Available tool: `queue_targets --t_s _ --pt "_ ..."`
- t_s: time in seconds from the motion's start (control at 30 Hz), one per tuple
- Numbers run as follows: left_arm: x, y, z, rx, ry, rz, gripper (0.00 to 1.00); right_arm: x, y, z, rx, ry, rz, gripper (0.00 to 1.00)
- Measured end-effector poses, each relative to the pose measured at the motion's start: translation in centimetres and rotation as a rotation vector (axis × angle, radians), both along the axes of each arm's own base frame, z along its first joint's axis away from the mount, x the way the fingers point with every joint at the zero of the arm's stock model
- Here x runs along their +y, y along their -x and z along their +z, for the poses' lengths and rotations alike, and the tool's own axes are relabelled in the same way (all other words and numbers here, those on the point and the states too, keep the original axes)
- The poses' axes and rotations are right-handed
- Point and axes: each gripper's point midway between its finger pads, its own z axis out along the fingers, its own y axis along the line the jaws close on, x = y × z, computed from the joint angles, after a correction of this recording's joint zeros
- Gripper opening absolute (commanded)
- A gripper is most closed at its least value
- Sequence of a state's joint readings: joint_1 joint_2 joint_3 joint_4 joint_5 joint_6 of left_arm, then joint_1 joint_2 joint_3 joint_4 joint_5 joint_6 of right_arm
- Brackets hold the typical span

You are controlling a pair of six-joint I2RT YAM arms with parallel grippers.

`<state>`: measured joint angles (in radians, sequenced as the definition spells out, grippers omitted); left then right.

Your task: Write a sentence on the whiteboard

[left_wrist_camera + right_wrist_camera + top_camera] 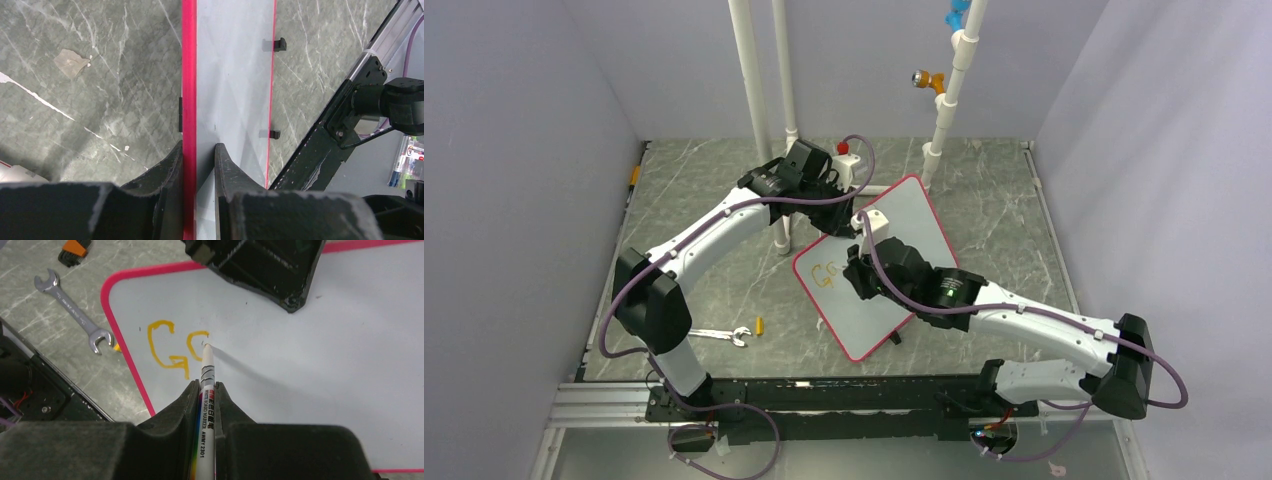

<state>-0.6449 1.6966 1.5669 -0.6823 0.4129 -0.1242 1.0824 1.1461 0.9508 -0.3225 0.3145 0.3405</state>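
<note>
The flat, pale grey-white whiteboard with a thin red-pink rim point(909, 215) lies slantwise at mid-table, its far corner close to an upright white plastic pipe point(944, 110). Grey-green marbled tabletop point(1014, 230) shows along both long edges. A silver open-ended wrench point(75, 310) lies just off the board's near-left rim.

The left gripper point(198, 147) pinches the board's red rim, one finger on each side. The right gripper point(206, 386) is pressed together on a white whiteboard marker point(205, 410) whose tip touches the board at the orange-yellow sentence point(172, 345) — only a "G" and part of a second letter.
</note>
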Motion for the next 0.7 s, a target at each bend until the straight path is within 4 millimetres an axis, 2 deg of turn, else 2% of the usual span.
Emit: queue_targets --t_s 0.2,0.57,0.7 --pt "0.0 0.0 0.0 0.000 0.001 0.000 0.00 0.5 -0.7 0.8 -0.024 0.008 -0.007 0.00" --pt "0.0 0.0 0.0 0.000 0.000 0.000 0.00 0.5 -0.7 1.0 -0.024 0.016 0.001 0.00" --pt "-0.1 0.0 0.0 0.000 0.002 -0.001 0.00 0.4 -0.5 1.7 -0.029 -0.008 0.005 0.00"
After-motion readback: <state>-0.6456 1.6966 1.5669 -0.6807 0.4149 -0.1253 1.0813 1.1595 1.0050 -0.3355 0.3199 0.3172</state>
